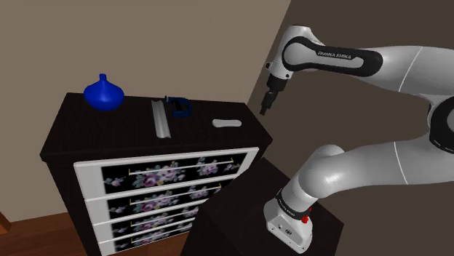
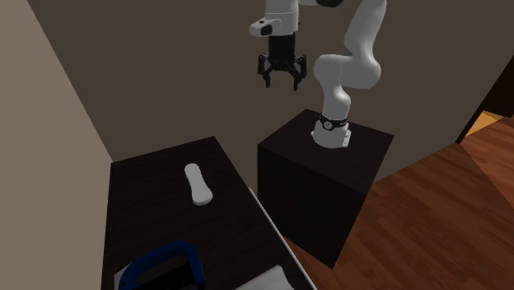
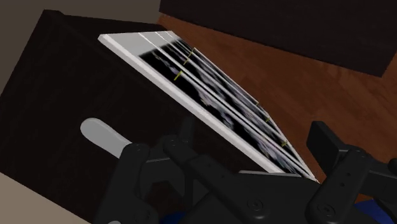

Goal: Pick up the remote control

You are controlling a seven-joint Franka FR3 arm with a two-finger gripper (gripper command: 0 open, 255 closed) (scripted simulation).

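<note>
The remote control (image 1: 226, 123) is a small white bar lying flat on the dark dresser top (image 1: 116, 127), near the corner closest to the arm. My black gripper (image 1: 265, 108) hangs in the air beyond that corner, above the remote's level and apart from it. In the second exterior view the gripper (image 2: 280, 82) points down, open and holding nothing, well above and past the remote (image 2: 197, 184). The wrist view has the remote (image 3: 105, 135) off to the side of one finger (image 3: 331, 149), not between the fingers.
On the dresser stand a blue vase (image 1: 103, 93), a long white piece (image 1: 161, 118) and a blue-handled object (image 1: 178, 107). Flowered drawer fronts (image 1: 171, 178) face the wooden floor (image 2: 436, 206). The dark stand (image 2: 325, 177) sits close to the dresser's side.
</note>
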